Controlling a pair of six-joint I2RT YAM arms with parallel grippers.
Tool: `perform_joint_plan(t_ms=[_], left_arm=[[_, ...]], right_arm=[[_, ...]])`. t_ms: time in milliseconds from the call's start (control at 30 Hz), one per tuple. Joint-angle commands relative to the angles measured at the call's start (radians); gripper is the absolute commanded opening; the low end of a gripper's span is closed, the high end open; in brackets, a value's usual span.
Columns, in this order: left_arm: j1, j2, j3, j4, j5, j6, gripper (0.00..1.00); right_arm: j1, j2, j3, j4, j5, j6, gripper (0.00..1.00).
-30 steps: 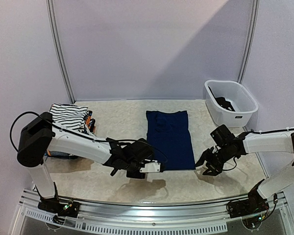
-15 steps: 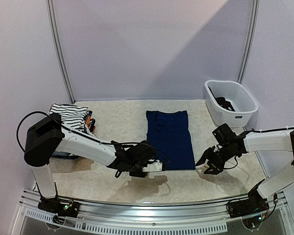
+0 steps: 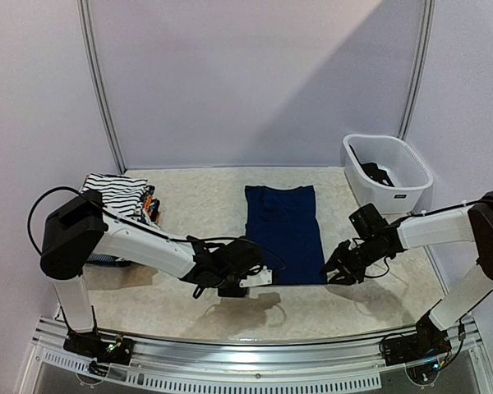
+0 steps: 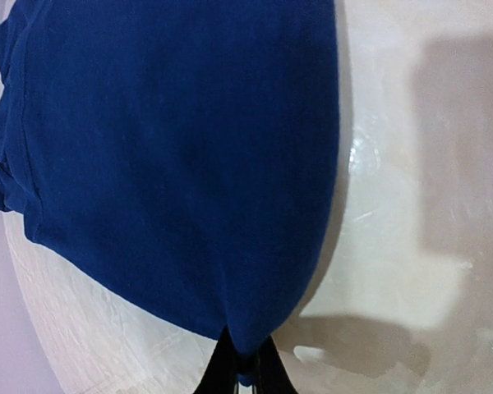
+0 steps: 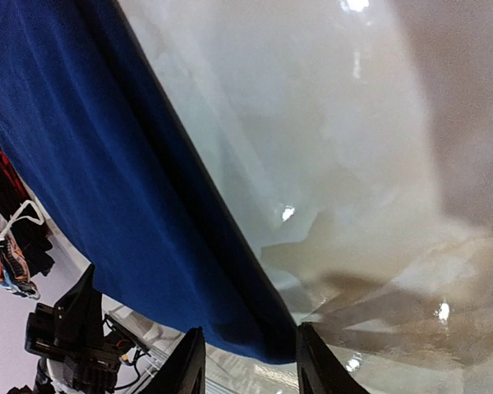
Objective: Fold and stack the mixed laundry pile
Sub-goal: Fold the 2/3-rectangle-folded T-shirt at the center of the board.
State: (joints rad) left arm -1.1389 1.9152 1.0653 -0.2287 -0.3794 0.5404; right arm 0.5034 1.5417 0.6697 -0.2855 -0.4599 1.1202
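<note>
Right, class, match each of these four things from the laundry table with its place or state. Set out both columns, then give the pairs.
Things:
1 blue cloth
2 striped cloth
3 white tub
4 left gripper

Places or states:
A at the far right of the table
B shut on a near corner of the blue cloth
C spread flat in the middle
D folded at the far left

Pairs: 1-C; 2-D; 3-A; 4-B
</note>
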Motion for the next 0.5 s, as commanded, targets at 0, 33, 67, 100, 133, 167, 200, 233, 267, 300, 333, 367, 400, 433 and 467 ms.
perform_joint_plan(t_ms=[0,33,67,100,133,167,200,233,267,300,333,367,400,433,467], left_arm=[[-0.024,-0.006,0.008,-0.079,0.010,-0.032,0.00],[-0.024,-0.007,0.010,-0.079,0.010,-0.035,0.00],[-0.025,-0.007,0.010,-0.081,0.010,-0.037,0.00],[-0.025,-0.007,0.011,-0.083,0.010,-0.039,0.00],[-0.026,-0.007,0.013,-0.085,0.010,-0.041,0.00],[-0.027,-0.007,0.013,-0.086,0.009,-0.042,0.00],[-0.028,-0.007,0.014,-0.088,0.008,-0.045,0.00],[-0.028,-0.007,0.016,-0.089,0.008,-0.047,0.00],[-0.030,-0.007,0.018,-0.091,0.008,-0.051,0.00],[-0.031,-0.007,0.020,-0.093,0.008,-0.055,0.00],[-0.033,-0.007,0.023,-0.095,0.008,-0.060,0.00],[-0.034,-0.007,0.025,-0.098,0.008,-0.065,0.00],[-0.037,-0.008,0.029,-0.101,0.007,-0.070,0.00],[-0.040,-0.010,0.033,-0.107,0.008,-0.077,0.00],[-0.043,-0.011,0.038,-0.114,0.008,-0.083,0.00]], right_arm=[[-0.002,0.066,-0.026,-0.006,0.035,-0.005,0.36],[-0.002,0.072,-0.027,-0.002,0.031,-0.006,0.34],[-0.002,0.076,-0.027,0.000,0.026,-0.009,0.31],[-0.001,0.079,-0.027,-0.001,0.023,-0.010,0.28],[-0.002,0.083,-0.028,-0.003,0.021,-0.012,0.26],[-0.001,0.084,-0.030,-0.003,0.018,-0.013,0.23],[-0.002,0.084,-0.031,-0.005,0.017,-0.013,0.21],[-0.002,0.083,-0.033,-0.009,0.017,-0.016,0.18],[0.000,0.082,-0.034,-0.012,0.015,-0.018,0.16],[-0.001,0.081,-0.035,-0.014,0.015,-0.021,0.13],[0.000,0.080,-0.036,-0.016,0.014,-0.022,0.09],[-0.001,0.077,-0.037,-0.019,0.013,-0.024,0.06],[-0.001,0.075,-0.038,-0.021,0.011,-0.026,0.04],[-0.001,0.074,-0.038,-0.025,0.009,-0.028,0.01],[-0.001,0.072,-0.036,-0.030,0.007,-0.029,0.00]])
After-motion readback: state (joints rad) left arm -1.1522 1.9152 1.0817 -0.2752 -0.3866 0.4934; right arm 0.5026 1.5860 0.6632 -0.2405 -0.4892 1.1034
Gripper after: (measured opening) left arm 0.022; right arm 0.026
